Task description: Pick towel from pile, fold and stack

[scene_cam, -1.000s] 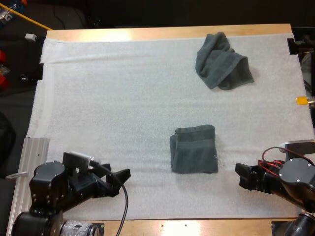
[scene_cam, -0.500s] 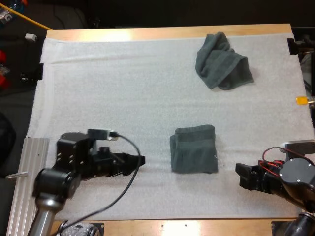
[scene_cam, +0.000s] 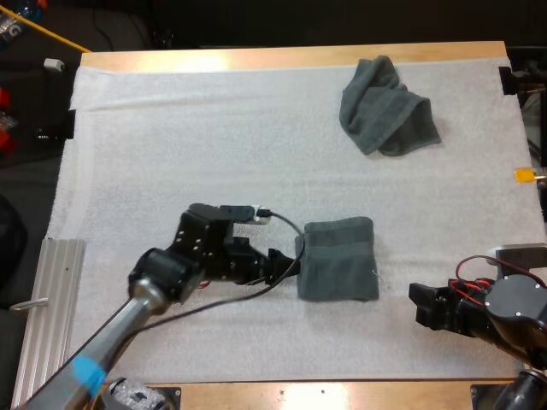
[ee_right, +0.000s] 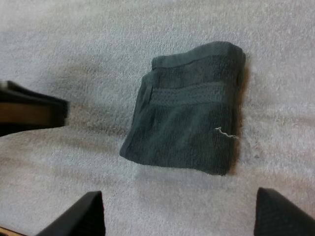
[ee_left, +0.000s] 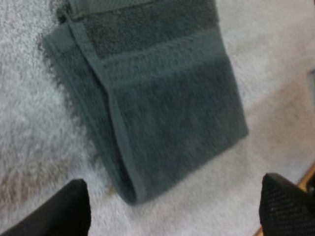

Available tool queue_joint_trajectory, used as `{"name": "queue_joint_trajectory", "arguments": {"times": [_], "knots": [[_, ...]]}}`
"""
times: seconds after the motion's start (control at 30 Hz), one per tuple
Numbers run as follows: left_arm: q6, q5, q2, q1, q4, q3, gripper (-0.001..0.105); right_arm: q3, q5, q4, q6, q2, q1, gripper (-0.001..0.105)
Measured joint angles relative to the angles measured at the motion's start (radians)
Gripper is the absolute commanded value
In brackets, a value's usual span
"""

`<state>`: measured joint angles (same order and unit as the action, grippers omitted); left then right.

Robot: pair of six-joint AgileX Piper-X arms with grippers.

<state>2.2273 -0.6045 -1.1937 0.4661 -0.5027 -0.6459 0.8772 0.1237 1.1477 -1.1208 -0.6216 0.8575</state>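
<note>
Jaws stand open left and right, the left pair at the folded towel's (scene_cam: 338, 260) near edge. Straddle that edge and pinch every layer together

Hi view: L claw (scene_cam: 293, 261) tips are sitting at left edge of folded towel (scene_cam: 337, 260); can't tell if touching. R arm (scene_cam: 513, 318) is running off frame edge, and R claw (scene_cam: 414, 306) fingers are blending into one dark block. L wrist view: towel's far end is getting cut off by frame edge.
</note>
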Motion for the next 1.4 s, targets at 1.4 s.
{"name": "queue_joint_trajectory", "arguments": {"times": [1.4], "knots": [[0.107,-0.066,-0.586,0.207,0.054,-0.304,0.038,0.000,0.000,0.022,0.043,0.000,0.000,0.062]]}}
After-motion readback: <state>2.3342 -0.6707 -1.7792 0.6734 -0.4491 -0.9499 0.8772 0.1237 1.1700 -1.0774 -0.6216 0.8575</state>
